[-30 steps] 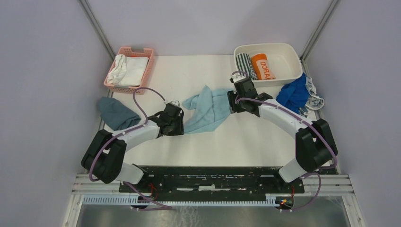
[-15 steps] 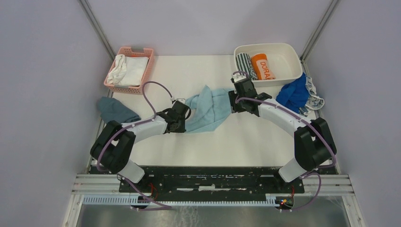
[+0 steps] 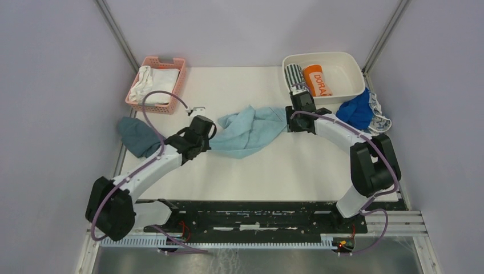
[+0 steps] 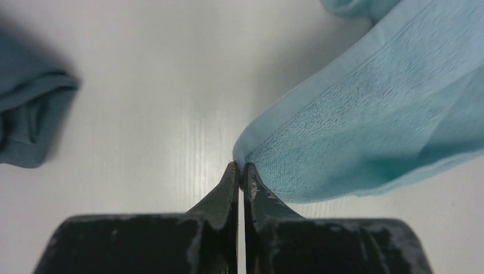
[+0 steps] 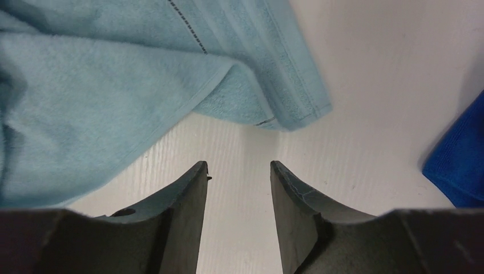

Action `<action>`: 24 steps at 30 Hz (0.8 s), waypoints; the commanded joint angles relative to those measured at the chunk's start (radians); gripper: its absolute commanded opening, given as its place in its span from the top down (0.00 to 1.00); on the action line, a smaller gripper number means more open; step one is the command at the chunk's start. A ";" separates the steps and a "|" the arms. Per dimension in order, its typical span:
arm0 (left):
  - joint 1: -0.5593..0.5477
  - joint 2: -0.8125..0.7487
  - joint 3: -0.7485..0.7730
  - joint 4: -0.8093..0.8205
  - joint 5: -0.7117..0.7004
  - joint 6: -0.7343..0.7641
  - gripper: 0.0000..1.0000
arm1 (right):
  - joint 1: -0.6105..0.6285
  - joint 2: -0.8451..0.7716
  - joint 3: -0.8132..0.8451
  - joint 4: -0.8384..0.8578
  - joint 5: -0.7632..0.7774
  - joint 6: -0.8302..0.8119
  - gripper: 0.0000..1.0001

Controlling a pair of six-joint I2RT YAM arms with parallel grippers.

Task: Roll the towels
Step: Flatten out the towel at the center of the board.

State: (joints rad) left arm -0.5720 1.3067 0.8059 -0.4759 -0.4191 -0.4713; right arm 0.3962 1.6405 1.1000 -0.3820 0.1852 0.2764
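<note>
White ribbed tabletop [image 3: 257, 171] bears crumpled terry light blue towel [image 3: 245, 130].

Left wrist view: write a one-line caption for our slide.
Left tool pinches a corner of the light blue towel on the white table, teal-grey cloth at left.

The left tool [image 4: 240, 166] has closed onto a corner of the light blue towel [image 3: 245, 131] and begun to lift it.

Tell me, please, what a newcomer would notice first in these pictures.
The light blue towel lies crumpled at the centre, between both arms. The left arm's jaws are shut on one corner; the right arm's jaws stand open just short of the opposite one.
</note>
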 commanded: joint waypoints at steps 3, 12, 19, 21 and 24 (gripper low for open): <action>0.099 -0.167 0.026 -0.038 -0.051 0.057 0.97 | -0.056 0.057 0.053 0.029 -0.004 0.029 0.48; 0.117 -0.181 0.000 -0.025 -0.024 0.051 0.97 | -0.126 0.131 0.065 0.014 0.000 0.028 0.51; 0.124 -0.180 -0.006 -0.013 -0.011 0.056 0.97 | -0.164 0.183 0.077 0.008 -0.029 0.020 0.51; 0.124 -0.181 -0.012 -0.008 -0.005 0.054 0.97 | -0.177 0.200 0.099 -0.007 -0.048 0.016 0.51; 0.125 -0.184 -0.018 -0.003 -0.004 0.051 0.97 | -0.186 0.237 0.135 -0.040 -0.076 0.012 0.51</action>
State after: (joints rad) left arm -0.4526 1.1351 0.7982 -0.5140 -0.4320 -0.4473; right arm 0.2256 1.8442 1.1557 -0.3931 0.1535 0.2916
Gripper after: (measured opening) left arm 0.048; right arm 0.492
